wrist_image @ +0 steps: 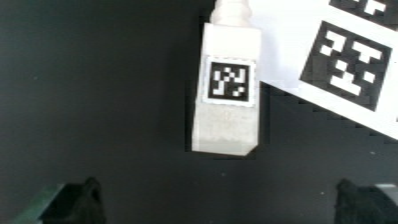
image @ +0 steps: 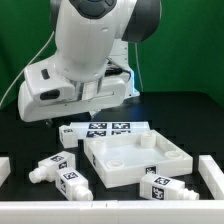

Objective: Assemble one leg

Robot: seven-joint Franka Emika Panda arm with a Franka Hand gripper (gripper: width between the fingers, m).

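The hand is released: in the wrist view its two dark fingertips stand wide apart, with only bare black tabletop between them and nothing grasped. The leg lies flat on the tabletop out ahead of the hand, clear of both fingertips and roughly in line with the gap between them. Its long axis points away from the hand, with the blunt square end nearer the fingers and the narrower peg end farthest off. One black-and-white tag faces up on it. Off to one side of the hand's midline, and farther out, lies a white tagged surface showing two large tags. Its nearest corner comes right up to the leg's side, but I cannot tell whether they touch, nor which part this surface is.

In the exterior view the arm leans low over the tabletop and its white body hides the fingers. Just below it lies the marker board, with the large square block with corner holes close by. Three other legs lie loose, well apart from the hand. Two are together on the exterior view's left of the block, and one is against the block's front corner, touching or nearly so
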